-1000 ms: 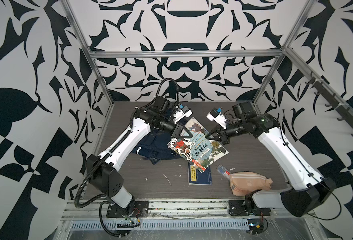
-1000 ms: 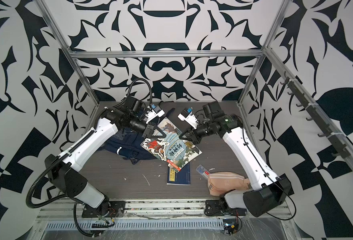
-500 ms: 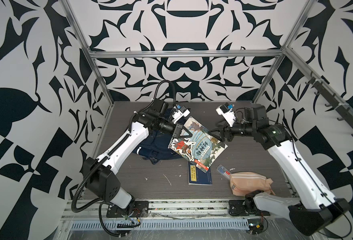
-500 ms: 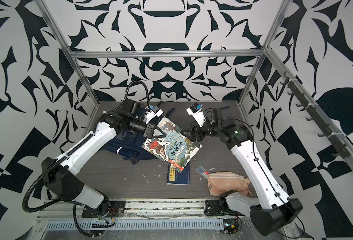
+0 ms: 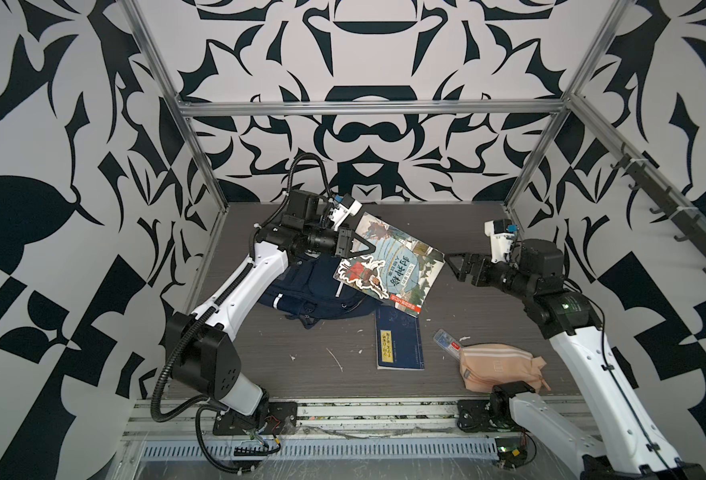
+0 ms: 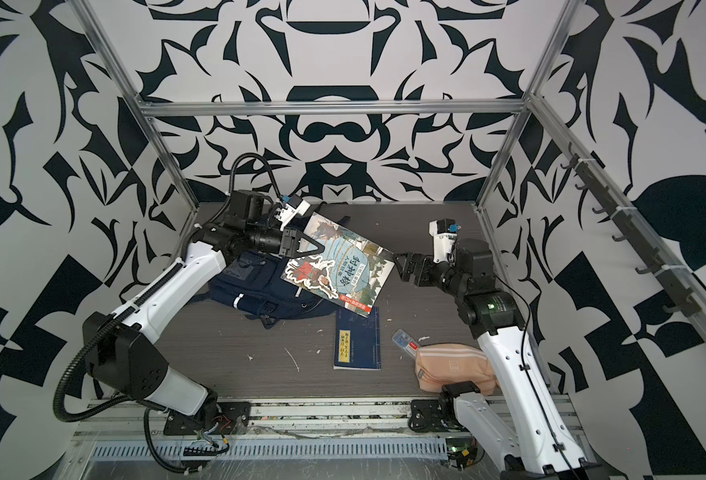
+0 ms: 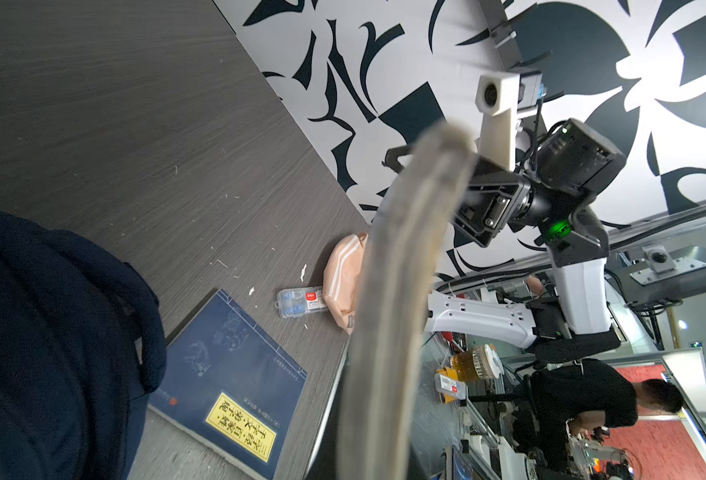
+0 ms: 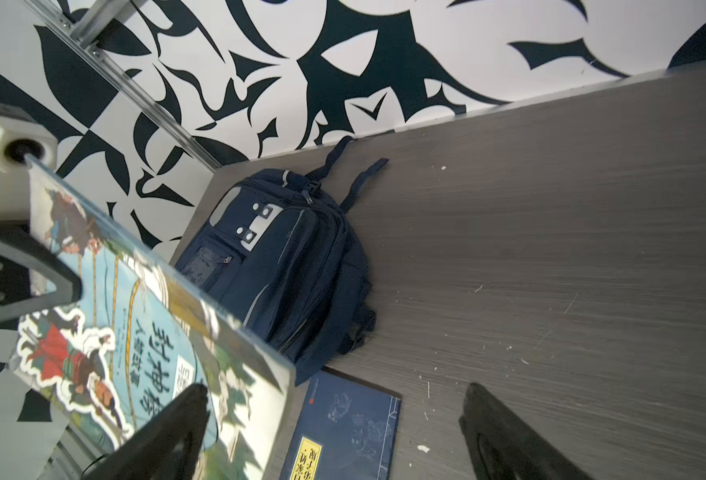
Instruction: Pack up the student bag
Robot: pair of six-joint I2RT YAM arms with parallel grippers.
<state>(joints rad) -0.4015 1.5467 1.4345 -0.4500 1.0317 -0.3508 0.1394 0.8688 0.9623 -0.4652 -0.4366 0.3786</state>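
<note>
Looks past blurred pale-edged book (image 7: 397, 299) at navy fabric backpack (image 7: 52, 332), dark-blue yellow-labelled book (image 7: 226, 374), clear plastic case (image 7: 299, 302) beside peach striped pouch (image 7: 343, 274).

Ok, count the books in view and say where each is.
2. The illustrated book is held aloft by the left gripper near the navy backpack; the dark blue book lies flat on the table beside the backpack. More may be hidden inside it.

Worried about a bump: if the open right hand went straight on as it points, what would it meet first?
Probably the right hand meets the illustrated book at its edge, which the left hand holds raised; depth is unclear.
</note>
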